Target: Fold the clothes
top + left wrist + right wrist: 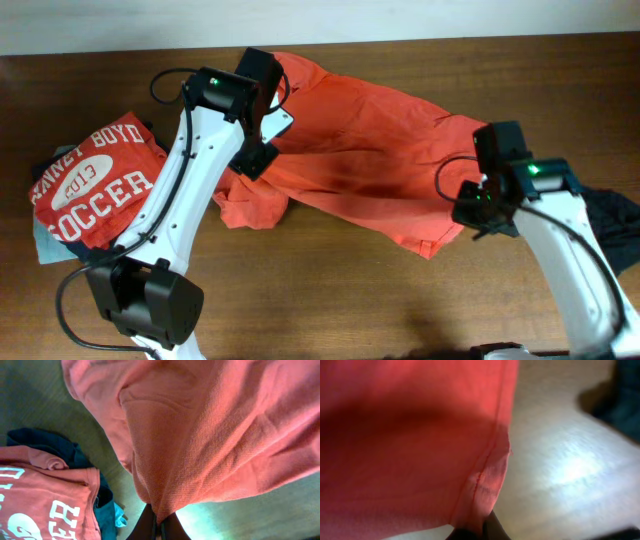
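Note:
A large orange-red shirt (pixel 370 150) is stretched across the middle of the table, raised between both arms. My left gripper (pixel 160 527) is shut on a pinch of its fabric (pixel 200 435) at the shirt's left side (pixel 262 150). My right gripper (pixel 482 530) is shut on the shirt's hemmed edge (pixel 485 480) at the right side (pixel 478 215). A folded red tee with white "SOCCER" print (pixel 95 180) lies at the left, on dark and pale blue pieces (pixel 107 505). Another dark garment (pixel 615 225) lies at the far right.
Brown wooden tabletop (pixel 330 290) shows in front of the shirt. The table's far edge (pixel 100 48) runs along the top. The left arm's base (pixel 150 300) stands at the front left, the right arm (pixel 570 270) at the front right.

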{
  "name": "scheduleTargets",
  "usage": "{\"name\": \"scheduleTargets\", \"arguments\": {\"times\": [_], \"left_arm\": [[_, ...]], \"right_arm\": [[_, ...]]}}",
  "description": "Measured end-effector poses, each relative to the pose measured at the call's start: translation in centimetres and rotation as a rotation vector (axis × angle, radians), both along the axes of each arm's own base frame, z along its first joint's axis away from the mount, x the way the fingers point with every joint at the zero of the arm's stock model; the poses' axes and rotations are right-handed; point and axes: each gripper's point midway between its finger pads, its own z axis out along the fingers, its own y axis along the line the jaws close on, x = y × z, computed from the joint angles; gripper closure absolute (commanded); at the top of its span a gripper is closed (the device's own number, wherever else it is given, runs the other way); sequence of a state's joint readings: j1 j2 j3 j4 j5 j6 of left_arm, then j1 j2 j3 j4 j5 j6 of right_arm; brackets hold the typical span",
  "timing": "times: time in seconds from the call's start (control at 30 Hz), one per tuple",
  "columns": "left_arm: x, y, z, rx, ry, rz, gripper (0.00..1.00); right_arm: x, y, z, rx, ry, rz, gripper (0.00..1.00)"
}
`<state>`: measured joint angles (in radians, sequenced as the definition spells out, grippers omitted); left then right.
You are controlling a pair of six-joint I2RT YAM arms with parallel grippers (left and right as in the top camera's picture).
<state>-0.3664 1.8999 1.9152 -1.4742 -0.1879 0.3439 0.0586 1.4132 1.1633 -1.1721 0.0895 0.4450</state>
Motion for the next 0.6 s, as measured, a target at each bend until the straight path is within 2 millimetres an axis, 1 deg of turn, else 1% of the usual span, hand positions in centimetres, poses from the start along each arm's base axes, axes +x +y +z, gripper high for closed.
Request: {"name": "scheduleTargets", "arguments": {"times": [0.13,0.17,0.2,0.27,0.33,0.4,0.6], "left_arm": [[0.8,-0.2,0.1,-0.008,-0.032,0.001,0.99],[1.0,-0.3,0.2,-0.012,-0.042,0.001,0.99],[1.2,-0.4,0.2,-0.016,-0.052,0.001,0.99],[1.6,-0.5,0.3,-0.021,-0.065,0.001,0.99],[1.7,-0.6,0.3,-0.023,-0.069,0.001,0.99],[1.7,-0.6,0.3,-0.023,-0.069,0.001,0.99],[1.6,-0.6,0.3,-0.022,-0.069,0.001,0.99]], "right_arm": [[3.0,0.5,-2.7,0.014,0.0,0.022,0.96],[3.8,0.6,-3.5,0.017,-0.001,0.029,0.94],[4.5,0.7,-4.2,0.019,-0.006,0.034,0.84],[5.3,0.8,-5.5,0.024,0.003,0.041,0.7],[5.2,0.9,-7.0,0.024,0.048,0.054,0.66],[4.7,1.1,-7.8,0.036,0.089,0.072,0.64],[2.7,2.2,-8.0,0.103,0.175,0.126,0.63]]}}
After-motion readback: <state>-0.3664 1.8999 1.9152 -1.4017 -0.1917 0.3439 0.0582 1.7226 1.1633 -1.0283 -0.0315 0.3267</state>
